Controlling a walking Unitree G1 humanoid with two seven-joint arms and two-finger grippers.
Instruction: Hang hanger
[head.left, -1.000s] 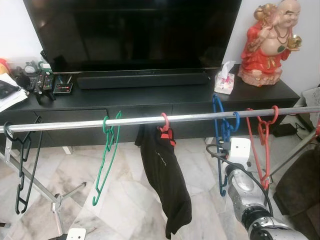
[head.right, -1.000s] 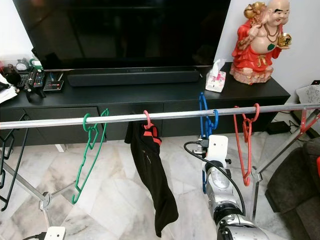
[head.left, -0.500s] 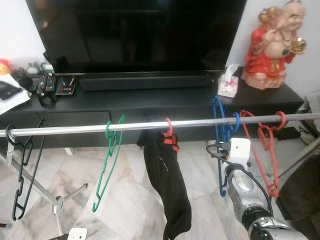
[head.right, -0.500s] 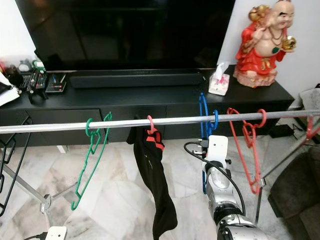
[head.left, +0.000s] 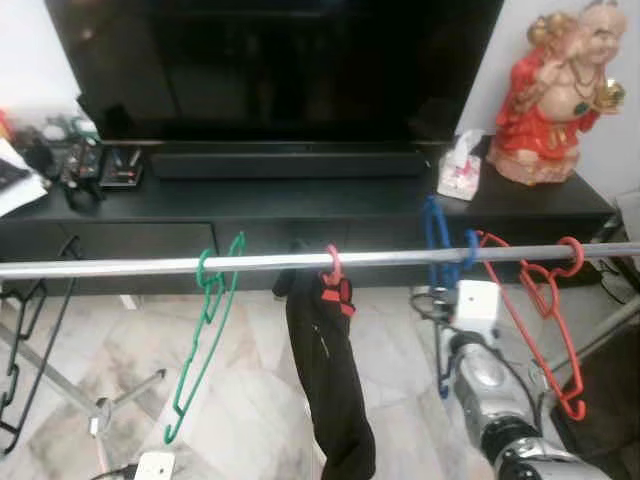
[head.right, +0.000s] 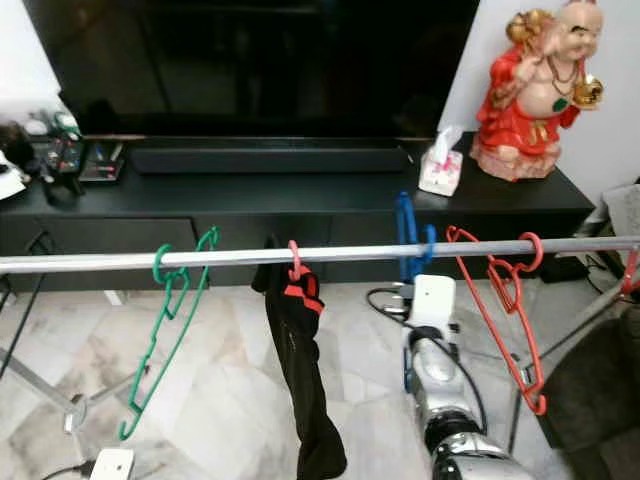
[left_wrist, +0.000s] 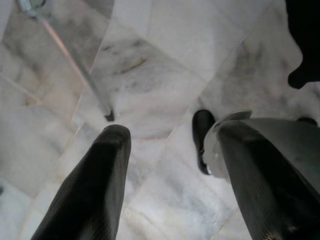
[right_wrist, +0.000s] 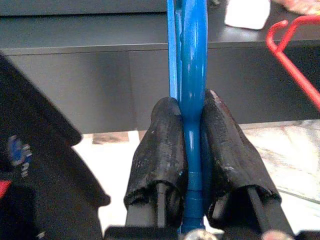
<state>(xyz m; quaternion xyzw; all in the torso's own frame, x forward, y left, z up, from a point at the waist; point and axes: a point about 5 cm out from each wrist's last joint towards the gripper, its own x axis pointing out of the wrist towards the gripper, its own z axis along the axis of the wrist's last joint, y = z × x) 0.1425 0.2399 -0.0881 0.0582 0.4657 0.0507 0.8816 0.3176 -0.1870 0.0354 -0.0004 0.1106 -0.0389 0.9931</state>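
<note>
Since a moment ago the red hanger (head.right: 500, 300) has swung out to the right and now hangs slanted on the silver rail (head.right: 250, 257). Beside it, the blue hanger (right_wrist: 189, 100) is hooked over the same rail, with the right gripper (right_wrist: 192, 150) clamped tight on its stem just below. The left gripper (left_wrist: 170, 175) hangs low over the marble floor (left_wrist: 150, 65), fingers spread apart and holding nothing.

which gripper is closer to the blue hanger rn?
Right. The right gripper is clamped on the blue hanger, just below the rail. The left gripper hangs low over the marble floor, fingers apart, off to the left.
</note>
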